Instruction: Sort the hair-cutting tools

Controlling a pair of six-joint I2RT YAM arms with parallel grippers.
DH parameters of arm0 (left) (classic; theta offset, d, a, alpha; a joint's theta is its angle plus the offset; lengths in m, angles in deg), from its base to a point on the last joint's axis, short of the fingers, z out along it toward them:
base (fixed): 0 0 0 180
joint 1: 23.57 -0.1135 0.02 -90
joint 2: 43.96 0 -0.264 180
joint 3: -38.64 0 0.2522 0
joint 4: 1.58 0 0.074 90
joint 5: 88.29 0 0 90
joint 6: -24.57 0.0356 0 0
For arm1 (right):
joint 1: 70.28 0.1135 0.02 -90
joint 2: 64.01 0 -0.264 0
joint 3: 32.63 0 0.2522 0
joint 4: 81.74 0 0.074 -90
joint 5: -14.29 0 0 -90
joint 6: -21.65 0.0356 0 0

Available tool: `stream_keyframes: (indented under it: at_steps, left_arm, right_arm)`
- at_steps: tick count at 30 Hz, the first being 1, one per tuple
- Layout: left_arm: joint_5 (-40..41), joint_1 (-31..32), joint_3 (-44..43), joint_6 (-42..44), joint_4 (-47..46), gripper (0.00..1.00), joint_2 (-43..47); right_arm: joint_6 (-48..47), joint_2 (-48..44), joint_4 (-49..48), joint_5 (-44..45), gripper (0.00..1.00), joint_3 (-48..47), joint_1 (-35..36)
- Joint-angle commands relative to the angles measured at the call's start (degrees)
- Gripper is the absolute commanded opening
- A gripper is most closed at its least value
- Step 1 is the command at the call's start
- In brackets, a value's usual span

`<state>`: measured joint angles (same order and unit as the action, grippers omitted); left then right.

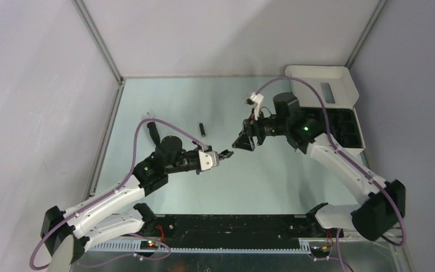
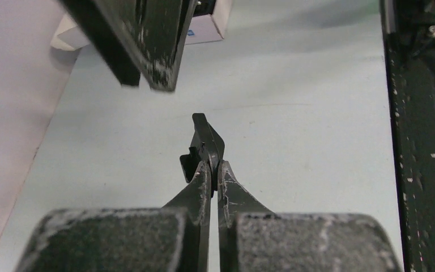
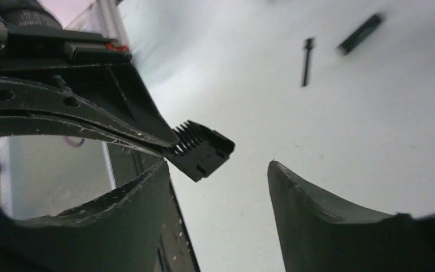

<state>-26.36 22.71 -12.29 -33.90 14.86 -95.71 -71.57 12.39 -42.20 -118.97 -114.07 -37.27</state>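
Observation:
My left gripper (image 1: 221,154) (image 2: 215,170) is shut on the squarish black comb attachment (image 2: 206,141), holding it above the table's middle. The comb also shows in the right wrist view (image 3: 201,150), toothed edge up, pinched at its left end by the left fingers. My right gripper (image 1: 242,141) (image 3: 218,168) is open and empty, its jaws standing just in front of the comb without touching it. A short black cylinder (image 1: 202,131) (image 3: 361,34) and a thin stick (image 3: 307,61) lie on the table behind. The trimmer body lies at the back left of the table, partly behind my left arm.
The white box (image 1: 323,85) with its lid raised and its black moulded insert (image 1: 342,127) stands at the back right; its corner shows in the left wrist view (image 2: 207,27). A black rail (image 1: 232,224) runs along the near edge.

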Motion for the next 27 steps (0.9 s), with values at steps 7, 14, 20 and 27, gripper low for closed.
stream_keyframes:
  at_steps: [7,14,20,27]
  left_arm:
    - [16.13,0.31,0.99,-23.72,-19.07,0.0,2.03]
    - [22.52,0.38,6.51,-40.14,-35.11,0.0,5.47]
    - [23.28,0.41,9.21,-48.23,-44.45,0.0,5.53]
    - [21.91,0.37,9.68,-51.69,-48.84,0.0,4.25]
  right_arm:
    - [33.33,-16.61,-28.76,17.99,0.86,15.34,-1.14]
    - [47.13,-21.3,-34.22,29.5,0.88,21.01,2.48]
    - [54.02,-20.8,-39.31,32.3,0.89,21.62,6.07]
    - [57.64,-18.3,-43.21,32.51,0.85,21.63,7.87]
